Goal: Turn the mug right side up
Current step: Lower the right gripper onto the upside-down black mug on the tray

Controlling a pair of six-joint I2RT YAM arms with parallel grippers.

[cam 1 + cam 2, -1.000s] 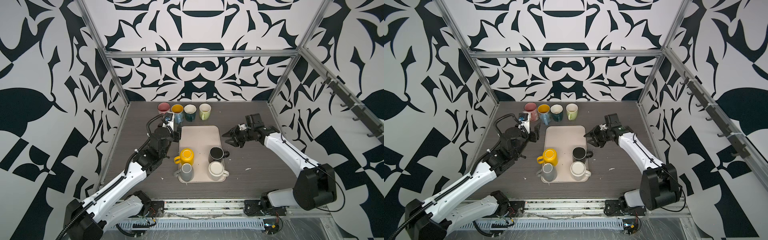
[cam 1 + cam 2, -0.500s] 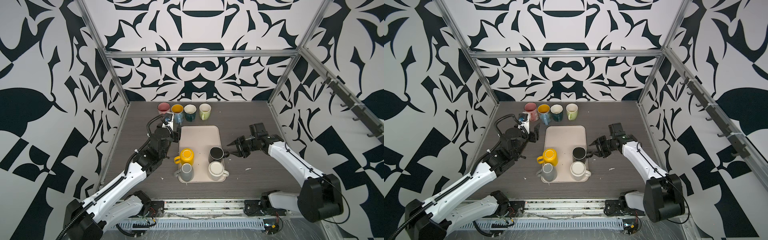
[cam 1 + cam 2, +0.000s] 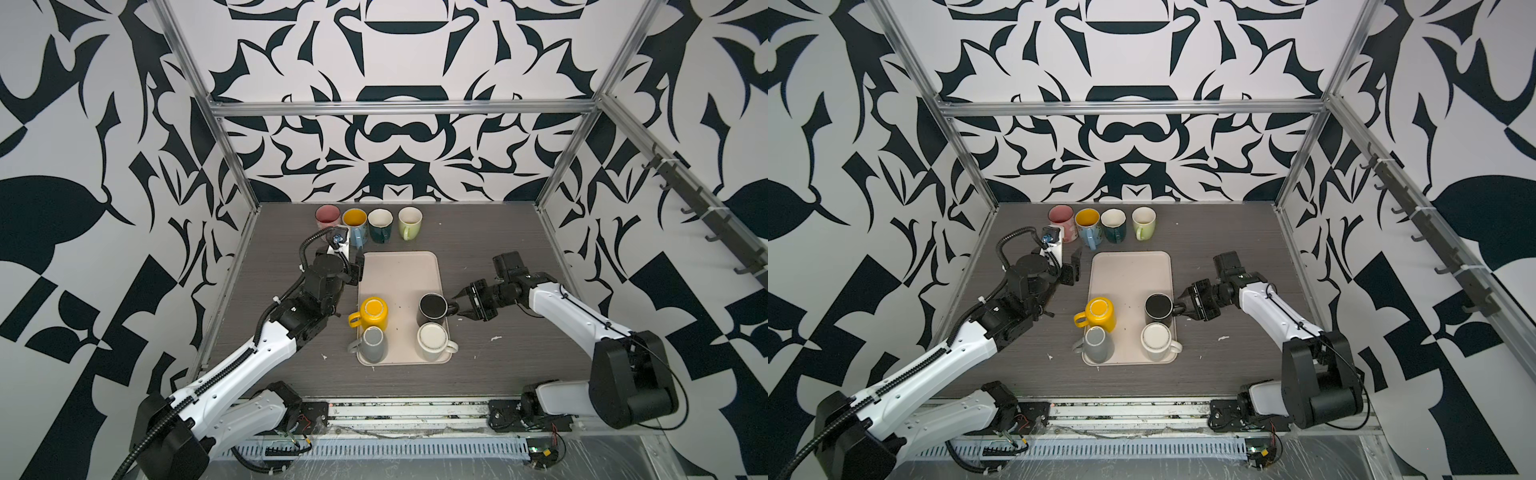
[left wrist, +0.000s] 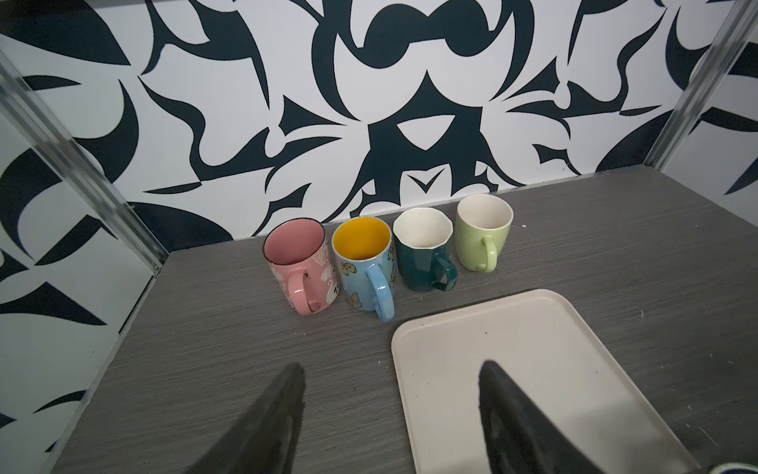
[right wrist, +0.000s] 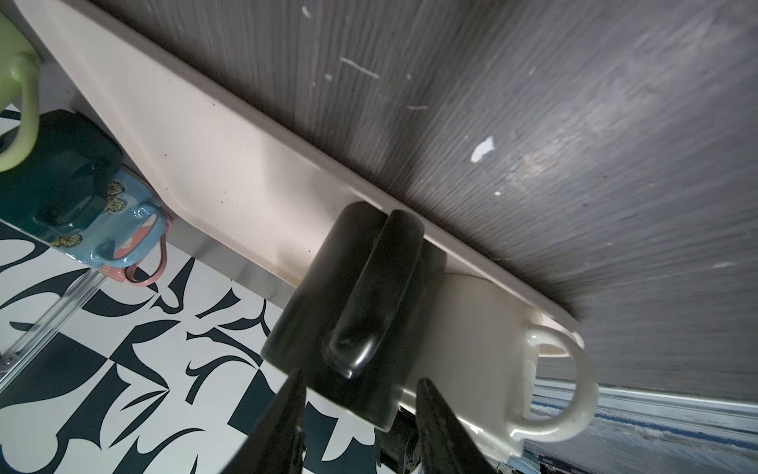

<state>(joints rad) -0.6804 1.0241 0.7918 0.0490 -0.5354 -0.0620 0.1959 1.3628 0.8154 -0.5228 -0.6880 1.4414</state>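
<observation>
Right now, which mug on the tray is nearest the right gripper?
The black mug, at the tray's right edge: its handle points into the right gripper's open jaws. The yellow mug, grey mug and cream mug stand farther off.

Carrier: dark grey woodgrain desk [image 3: 498, 257].
Centre: beige tray [image 3: 399, 274].
12 o'clock of tray: pink mug [image 3: 327, 216], blue mug [image 3: 355, 226], teal mug [image 3: 380, 224], green mug [image 3: 410, 222], upright, one row.

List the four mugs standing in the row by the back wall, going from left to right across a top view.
pink mug → blue mug with a yellow inside → dark teal mug → light green mug
</observation>
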